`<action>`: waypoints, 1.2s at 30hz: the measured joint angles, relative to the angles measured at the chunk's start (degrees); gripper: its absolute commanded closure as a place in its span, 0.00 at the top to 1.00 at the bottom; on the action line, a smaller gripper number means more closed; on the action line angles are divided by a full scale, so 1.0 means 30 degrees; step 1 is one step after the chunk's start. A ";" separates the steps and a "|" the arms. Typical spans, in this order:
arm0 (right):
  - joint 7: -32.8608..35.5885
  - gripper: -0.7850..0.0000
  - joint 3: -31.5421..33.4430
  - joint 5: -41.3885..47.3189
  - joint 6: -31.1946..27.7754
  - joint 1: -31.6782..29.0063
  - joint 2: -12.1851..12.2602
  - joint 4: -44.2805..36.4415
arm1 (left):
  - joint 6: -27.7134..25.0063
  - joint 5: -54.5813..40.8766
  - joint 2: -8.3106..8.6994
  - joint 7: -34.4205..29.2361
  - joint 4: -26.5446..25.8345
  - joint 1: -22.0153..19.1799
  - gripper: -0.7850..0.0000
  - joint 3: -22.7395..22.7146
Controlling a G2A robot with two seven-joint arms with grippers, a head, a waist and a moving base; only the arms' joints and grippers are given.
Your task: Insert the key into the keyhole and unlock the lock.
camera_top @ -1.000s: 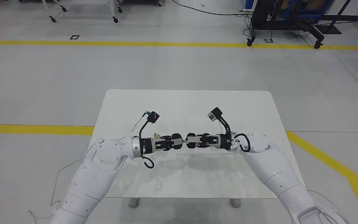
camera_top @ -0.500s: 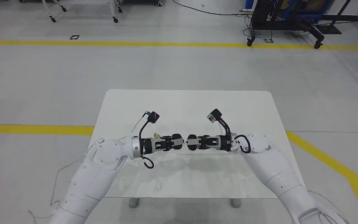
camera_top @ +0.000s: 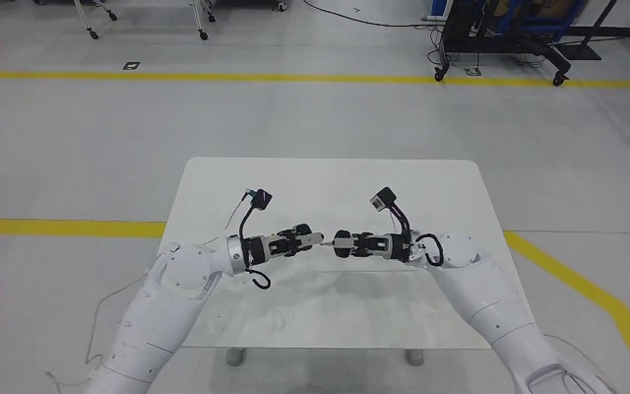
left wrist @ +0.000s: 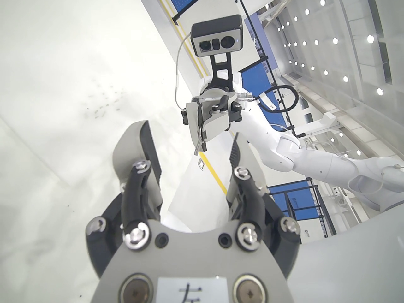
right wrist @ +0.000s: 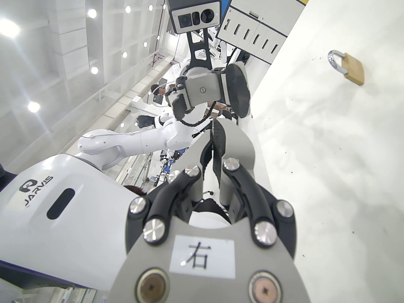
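A brass padlock point(right wrist: 352, 69) with a silver shackle lies flat on the white table point(camera_top: 433, 187), away from both grippers. My right gripper point(left wrist: 200, 127) is shut on a small metal key point(left wrist: 197, 147), whose tip pokes out past the fingers. In its own wrist view the right gripper point(right wrist: 216, 133) has its fingers pressed together, hiding the key. My left gripper point(left wrist: 189, 132) is open with nothing in it and faces the right gripper a short way off. From above, the left gripper point(camera_top: 313, 237) and the right gripper point(camera_top: 340, 241) meet tip to tip over the table's middle.
Both arms reach in over the table's edges. Yellow floor lines point(camera_top: 295, 76) and a black wheeled frame point(camera_top: 512, 39) sit far beyond the table.
The two grippers have drawn slightly apart and shifted a little toward the far side of the table. The left wrist has turned.
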 measured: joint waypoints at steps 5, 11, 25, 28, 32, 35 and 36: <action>-0.0001 0.00 0.0050 -0.0006 -0.0018 0.0011 0.0011 0.0020 | -0.0077 0.2081 0.0105 0.0983 -0.0160 0.0061 1.00 -0.0232; -0.0003 0.00 0.0049 -0.0004 -0.0016 0.0011 0.0011 0.0019 | -0.0077 0.1925 0.0102 0.0883 -0.0158 0.0061 1.00 -0.0226; -0.0172 0.00 0.3219 -0.2820 -0.1651 -0.0200 0.1087 0.0415 | -0.0515 0.8682 0.1036 -0.0388 -0.4898 0.1493 1.00 -0.2852; -0.0263 0.00 0.4405 -0.2626 -0.1738 -0.0578 0.1468 0.0664 | -0.1626 1.1526 0.1412 -0.2244 -0.5822 0.1648 1.00 -0.3587; -0.0408 0.00 0.5205 -0.2354 -0.1873 -0.0894 0.1723 0.1183 | -0.2248 1.6051 0.1610 -0.2172 -0.5949 0.1492 1.00 -0.3903; -0.0405 0.00 0.5186 -0.2364 -0.1872 -0.0884 0.1717 0.1176 | -0.1636 1.7111 0.1560 -0.0370 -0.5873 0.1579 1.00 -0.3941; -0.0404 0.00 0.5182 -0.2366 -0.1870 -0.0883 0.1716 0.1173 | -0.1698 1.6736 0.1559 -0.0352 -0.5873 0.1580 1.00 -0.3938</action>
